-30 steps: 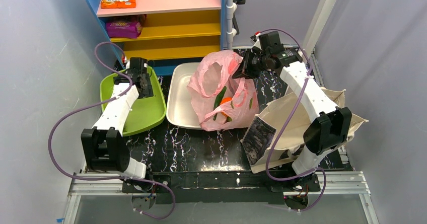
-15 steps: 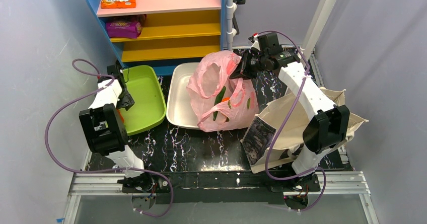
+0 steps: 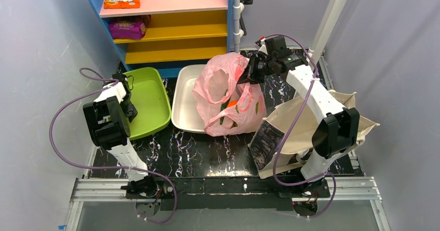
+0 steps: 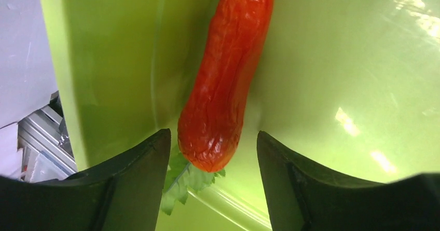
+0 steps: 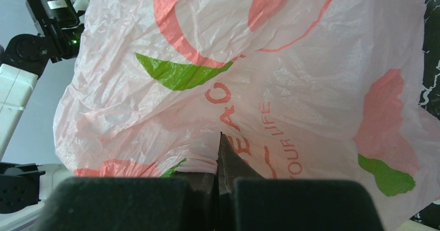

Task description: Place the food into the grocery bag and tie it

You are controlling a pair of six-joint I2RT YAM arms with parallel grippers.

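Overhead: the translucent pink plastic grocery bag (image 3: 210, 85) sits at centre, and the right gripper (image 3: 249, 72) pinches its rim. Left wrist: the left gripper (image 4: 212, 140), jaws apart, straddles a long wrinkled carrot in a lime-green plastic tray (image 4: 337, 59), not touching it. It is best to close squarely, clear of the tray wall. Right wrist: jaws clamped on bag film.

We see a pink grocery bag (image 3: 210, 88) with red and green blobs and red letters, a carrot, a bright green tray (image 3: 150, 96), a white tray (image 3: 184, 104), a black desk (image 3: 207, 155) with white streaks, a tan tote (image 3: 301, 132) with a dark panel.
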